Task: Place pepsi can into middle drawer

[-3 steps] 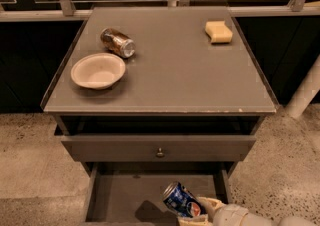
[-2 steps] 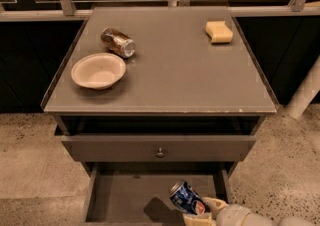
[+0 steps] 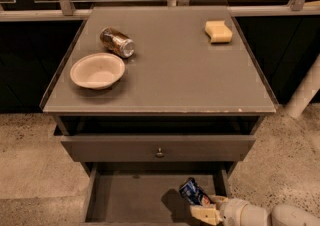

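Gripper (image 3: 208,206) clamped on tilted pepsi can (image 3: 192,191), over open middle drawer (image 3: 125,201), btm right.

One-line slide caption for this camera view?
The gripper holds the pepsi can tilted over the right side of the open middle drawer; bowl, brown can and sponge sit on top.

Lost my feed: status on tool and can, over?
Tool at lower right, shut on pepsi can. Can tilted over middle drawer, not released. Nothing blocking drawer floor.
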{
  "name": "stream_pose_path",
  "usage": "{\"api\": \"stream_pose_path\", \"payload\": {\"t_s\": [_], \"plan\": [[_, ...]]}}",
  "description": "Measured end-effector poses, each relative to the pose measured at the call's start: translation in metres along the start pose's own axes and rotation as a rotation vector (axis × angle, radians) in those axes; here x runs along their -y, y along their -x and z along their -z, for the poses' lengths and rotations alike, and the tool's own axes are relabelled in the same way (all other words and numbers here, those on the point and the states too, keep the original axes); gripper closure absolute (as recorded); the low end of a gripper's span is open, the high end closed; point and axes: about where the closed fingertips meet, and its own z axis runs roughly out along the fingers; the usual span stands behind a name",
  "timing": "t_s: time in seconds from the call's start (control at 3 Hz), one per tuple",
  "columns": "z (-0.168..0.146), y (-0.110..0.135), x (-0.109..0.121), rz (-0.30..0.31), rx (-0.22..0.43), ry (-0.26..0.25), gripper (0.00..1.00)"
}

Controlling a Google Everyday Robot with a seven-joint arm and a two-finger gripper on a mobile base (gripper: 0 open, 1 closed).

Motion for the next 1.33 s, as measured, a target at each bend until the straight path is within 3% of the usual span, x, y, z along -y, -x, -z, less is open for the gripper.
{"api": "stream_pose_path", "payload": {"t_s": [0.67,1.0,1.33], "plan": [[-0.062,-0.038,0.057,-0.126,-0.089,0.024,1.00],[-0.065,-0.040,0.059,-0.128,-0.095,0.025,0.82],[-0.065,-0.040,0.059,-0.128,-0.095,0.025,0.58]]}}
